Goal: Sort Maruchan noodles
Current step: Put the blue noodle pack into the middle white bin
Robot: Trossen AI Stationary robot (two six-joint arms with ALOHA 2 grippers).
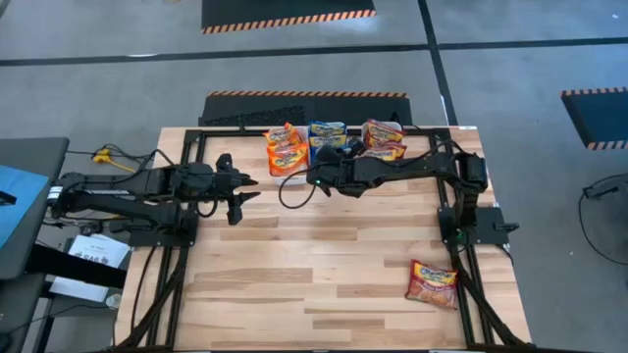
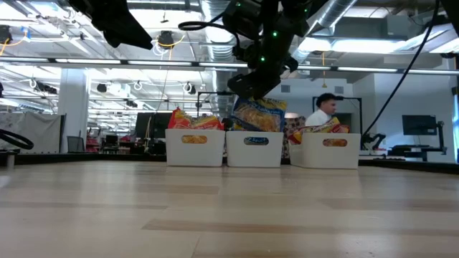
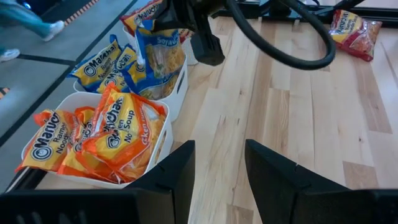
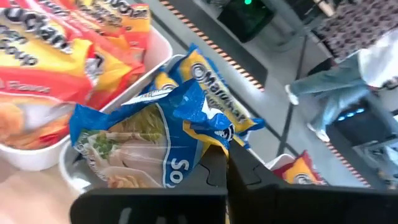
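Three white tubs stand along the table's far edge: orange packets in the left one (image 1: 285,155), blue in the middle one (image 1: 327,132), dark red in the right one (image 1: 383,137). My right gripper (image 1: 329,155) hovers over the middle tub (image 2: 254,149), shut on a blue packet (image 4: 143,143). One dark red packet (image 1: 432,282) lies flat on the table near its right near corner. My left gripper (image 3: 217,168) is open and empty, above the table left of the tubs, and touches nothing. My right gripper pinches the blue packet between its two fingers at its upper edge (image 4: 208,149), coming from above. The packet (image 2: 254,115) hangs crumpled below the fingers, and its lower end reaches the middle tub's opening (image 3: 158,56), among the blue packets there.
The right arm stretches from its base (image 1: 471,201) across the far part of the table. The black frame rails (image 1: 196,147) run along the table's sides and far edge. Bare wood (image 1: 314,265) fills the middle and near part. A person (image 2: 326,111) is in the room behind the tubs.
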